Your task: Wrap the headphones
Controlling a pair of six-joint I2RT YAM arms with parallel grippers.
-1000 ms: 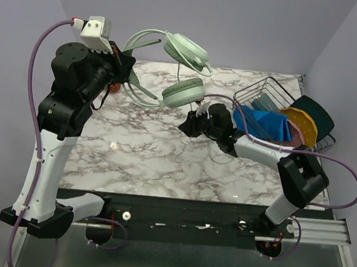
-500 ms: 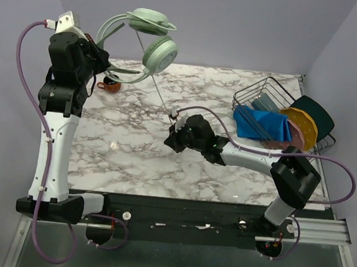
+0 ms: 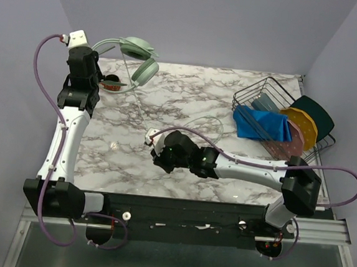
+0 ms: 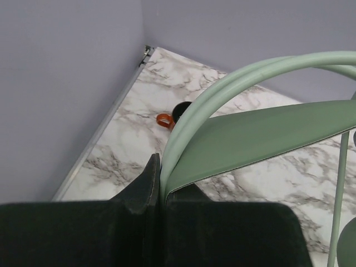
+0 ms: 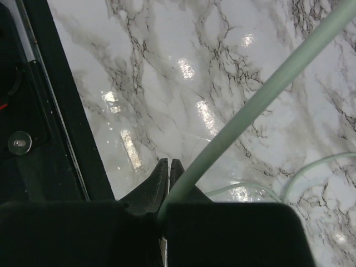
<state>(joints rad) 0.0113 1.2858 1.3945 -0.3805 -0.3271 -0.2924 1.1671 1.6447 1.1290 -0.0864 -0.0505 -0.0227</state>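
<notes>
Sliding back toward the near edge and further left than a moment ago, the right gripper (image 5: 168, 169) is drawing the cable (image 5: 261, 94) out with it. The headphones (image 3: 137, 58) are sitting lower and closer to the left arm than before.

They are hanging in the air over the far left corner of the table (image 3: 169, 101), with one round cup (image 3: 136, 45) above the other (image 3: 145, 72). The cable is running down from them across the marble to the right gripper, with a slack loop (image 3: 207, 126) lying on the table beyond it.

The overhead camera is not showing either grasp clearly, but the wrist cameras are. The left gripper (image 4: 159, 178) is clamping the headband (image 4: 222, 94) where its slim arch and its flat inner strap come together, fingers tight against it. The right gripper's fingers are pinching the cable, which is rising taut and slanting away from them; a second thin strand is curving over the marble behind.

The left wrist view is also showing a dark mug (image 4: 181, 111) with an orange handle near the corner. Only the overhead view is taking in the wire rack (image 3: 266, 91) at far right, holding a blue cloth (image 3: 264, 123) and coloured plates (image 3: 304, 122).
</notes>
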